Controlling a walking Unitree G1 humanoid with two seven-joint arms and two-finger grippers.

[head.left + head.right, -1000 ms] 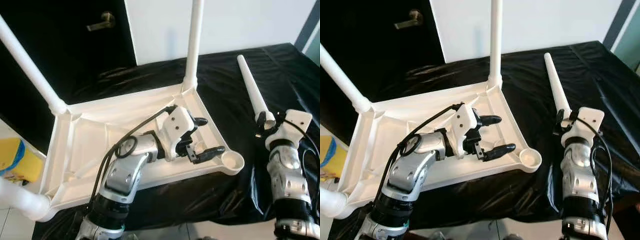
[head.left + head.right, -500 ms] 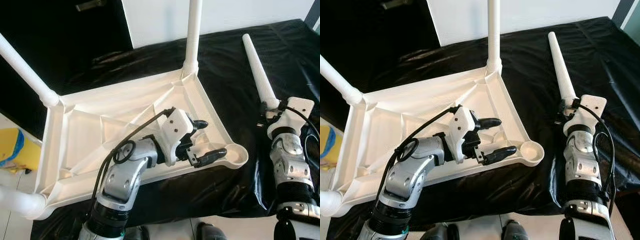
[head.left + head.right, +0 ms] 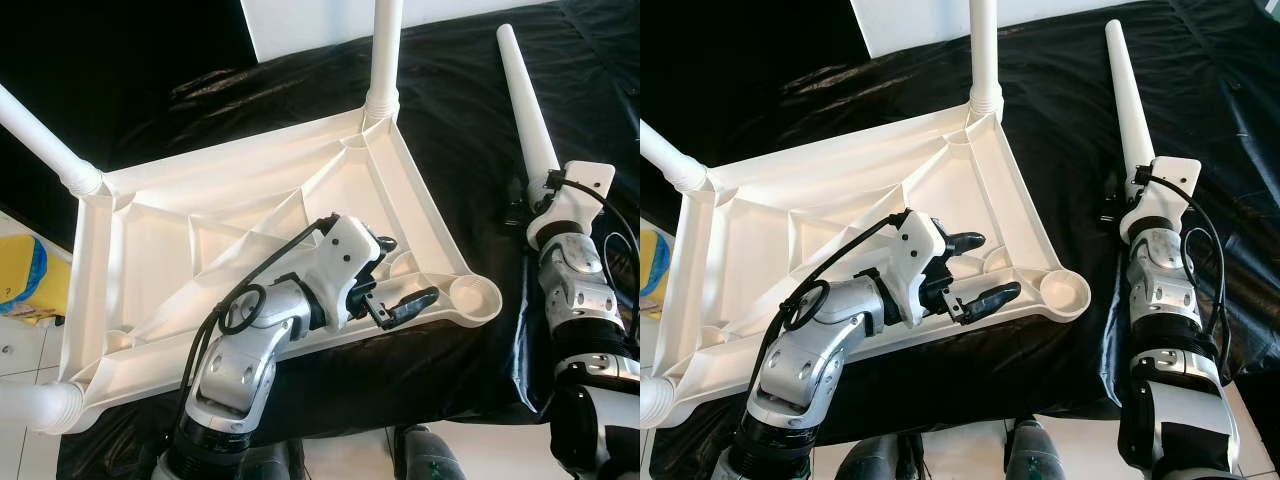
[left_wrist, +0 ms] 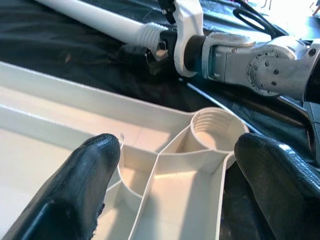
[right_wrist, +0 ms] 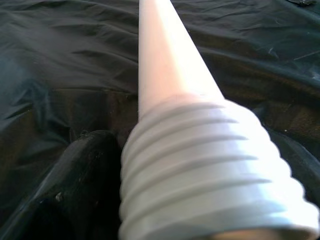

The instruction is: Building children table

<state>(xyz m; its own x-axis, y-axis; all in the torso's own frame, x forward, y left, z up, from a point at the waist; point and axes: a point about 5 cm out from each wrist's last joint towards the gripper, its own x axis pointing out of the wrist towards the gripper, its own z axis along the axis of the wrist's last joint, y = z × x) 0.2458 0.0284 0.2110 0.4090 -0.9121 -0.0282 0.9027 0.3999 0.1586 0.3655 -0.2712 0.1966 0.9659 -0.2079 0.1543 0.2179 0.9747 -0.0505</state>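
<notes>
An upside-down white plastic children's table (image 3: 230, 215) lies on black sheeting. The left tool (image 3: 392, 277) hovers released near its empty corner socket (image 3: 474, 296); the right tool (image 5: 165, 200) is open around a loose white tapered leg (image 3: 524, 110).

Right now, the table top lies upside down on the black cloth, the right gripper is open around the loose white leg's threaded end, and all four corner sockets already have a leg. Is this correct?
Not quite. The corner socket near the left gripper is empty; the left wrist view shows its bare thread. The rest holds: the table top lies upside down on the black cloth, and the right gripper is open around the loose leg's threaded end.
</notes>
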